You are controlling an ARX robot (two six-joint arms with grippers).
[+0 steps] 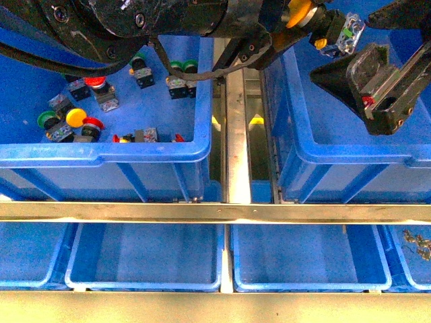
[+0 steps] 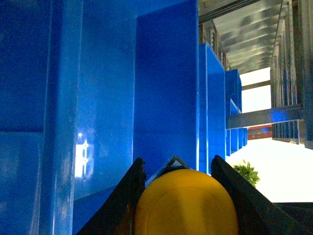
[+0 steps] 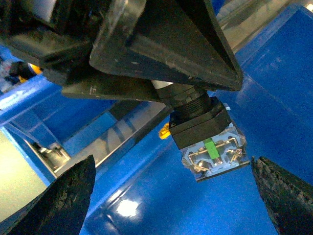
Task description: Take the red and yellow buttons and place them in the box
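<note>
The front view is evenly bright with saturated blues. The steel rail point(image 1: 215, 212) well below the yellow button point(image 1: 298, 13) carries a pale glare streak, and the left arm point(image 1: 101, 27) beside the button is dark and soft. In the left wrist view the button's cap point(image 2: 186, 203) is close and blurred. The background beside it is blown white, and a small glint sits on the blue wall point(image 2: 83, 156). In the right wrist view the button's body point(image 3: 212, 149) is sharp, while the right gripper point(image 3: 172, 171) shows only as blurred black fingers point(image 3: 54, 196) on either side of it.

A steel rail point(image 1: 215, 212) is running above shallow trays point(image 1: 145, 259). Bright light point(image 2: 279, 166) is shining behind a plant point(image 2: 243, 172).
</note>
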